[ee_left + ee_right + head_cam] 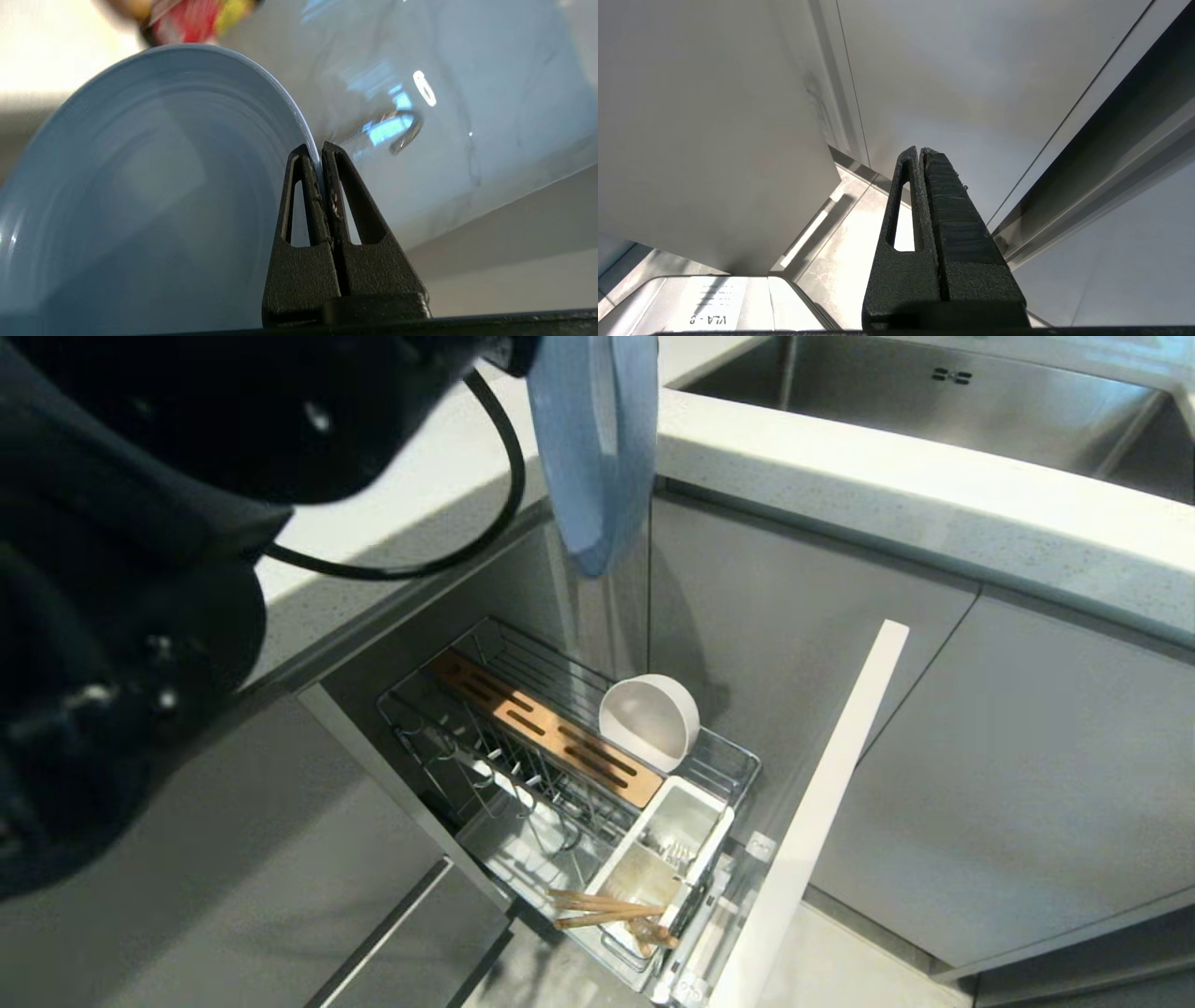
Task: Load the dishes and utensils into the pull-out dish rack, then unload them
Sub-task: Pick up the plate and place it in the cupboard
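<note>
The light-blue plate (593,439) hangs on edge high above the pull-out dish rack (738,767), over the counter's rim. My left gripper (320,148) is shut on the plate (140,186) at its rim. The off-white bowl (651,720) stands on its side in the rack beside the bamboo strip (551,728). Chopsticks (607,911) stick out of the near white cup (644,882). Metal cutlery (670,847) lies in the far white cup. My right gripper (920,150) is shut with nothing in it, parked low beside cabinet fronts.
The rack's pale front panel (822,812) stands out from the grey cabinets. The white countertop (896,513) runs across above, with the steel sink (962,401) behind it. My left arm (140,569) fills the left of the head view.
</note>
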### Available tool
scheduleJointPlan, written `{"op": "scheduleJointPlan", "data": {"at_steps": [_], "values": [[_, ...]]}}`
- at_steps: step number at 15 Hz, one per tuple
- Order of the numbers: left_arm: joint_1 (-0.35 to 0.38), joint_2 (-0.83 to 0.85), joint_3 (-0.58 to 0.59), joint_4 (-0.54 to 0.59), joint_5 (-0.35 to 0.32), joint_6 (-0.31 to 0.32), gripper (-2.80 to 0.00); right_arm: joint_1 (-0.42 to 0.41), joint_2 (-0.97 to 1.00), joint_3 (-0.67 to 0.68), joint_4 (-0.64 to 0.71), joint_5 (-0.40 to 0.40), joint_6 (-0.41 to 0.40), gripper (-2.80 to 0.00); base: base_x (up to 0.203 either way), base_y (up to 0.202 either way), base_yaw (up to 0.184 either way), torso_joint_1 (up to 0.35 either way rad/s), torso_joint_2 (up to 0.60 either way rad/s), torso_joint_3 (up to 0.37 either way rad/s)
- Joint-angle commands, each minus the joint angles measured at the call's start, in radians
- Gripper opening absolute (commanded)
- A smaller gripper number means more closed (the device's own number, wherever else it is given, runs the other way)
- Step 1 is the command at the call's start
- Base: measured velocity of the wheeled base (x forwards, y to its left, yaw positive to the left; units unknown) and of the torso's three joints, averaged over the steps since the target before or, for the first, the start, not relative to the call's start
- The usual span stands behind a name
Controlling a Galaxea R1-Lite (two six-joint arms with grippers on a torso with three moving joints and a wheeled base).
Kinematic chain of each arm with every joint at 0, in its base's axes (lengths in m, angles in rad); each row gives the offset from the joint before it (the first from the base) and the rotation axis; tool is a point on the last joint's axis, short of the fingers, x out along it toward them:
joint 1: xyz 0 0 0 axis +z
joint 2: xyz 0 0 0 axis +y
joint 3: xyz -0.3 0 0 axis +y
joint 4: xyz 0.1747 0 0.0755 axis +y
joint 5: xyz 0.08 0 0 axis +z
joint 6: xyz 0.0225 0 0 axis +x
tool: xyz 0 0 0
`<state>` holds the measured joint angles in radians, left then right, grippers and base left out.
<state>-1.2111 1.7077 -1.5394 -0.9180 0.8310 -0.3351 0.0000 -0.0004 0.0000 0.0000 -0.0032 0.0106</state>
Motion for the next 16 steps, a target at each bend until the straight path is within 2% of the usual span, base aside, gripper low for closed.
{"op": "scheduleJointPlan", "data": {"at_steps": [1, 4, 6, 10, 13, 16], "values": [[-0.043, 0.002, 0.063, -0.007, 0.042, -0.05, -2.8, 0.0, 0.0, 0.002, 0.0, 0.0, 0.0, -2.8, 0.0, 0.0, 0.0, 0.0, 0.0, 0.0], [-0.054, 0.026, 0.114, -0.011, 0.129, -0.117, -2.8, 0.0, 0.0, 0.002, 0.0, 0.0, 0.0, -2.8, 0.0, 0.0, 0.0, 0.0, 0.0, 0.0], [-0.051, 0.05, 0.167, -0.012, 0.189, -0.187, -2.8, 0.0, 0.0, 0.002, 0.0, 0.0, 0.0, -2.8, 0.0, 0.0, 0.0, 0.0, 0.0, 0.0], [0.016, 0.076, 0.273, -0.025, 0.227, -0.342, -2.8, 0.0, 0.0, 0.002, 0.0, 0.0, 0.0, -2.8, 0.0, 0.0, 0.0, 0.0, 0.0, 0.0], [0.046, 0.105, 0.342, -0.11, 0.264, -0.39, -2.8, 0.0, 0.0, 0.002, 0.0, 0.0, 0.0, -2.8, 0.0, 0.0, 0.0, 0.0, 0.0, 0.0], [0.082, 0.136, 0.377, -0.203, 0.266, -0.394, -2.8, 0.0, 0.0, 0.002, 0.0, 0.0, 0.0, -2.8, 0.0, 0.0, 0.0, 0.0, 0.0, 0.0]]}}
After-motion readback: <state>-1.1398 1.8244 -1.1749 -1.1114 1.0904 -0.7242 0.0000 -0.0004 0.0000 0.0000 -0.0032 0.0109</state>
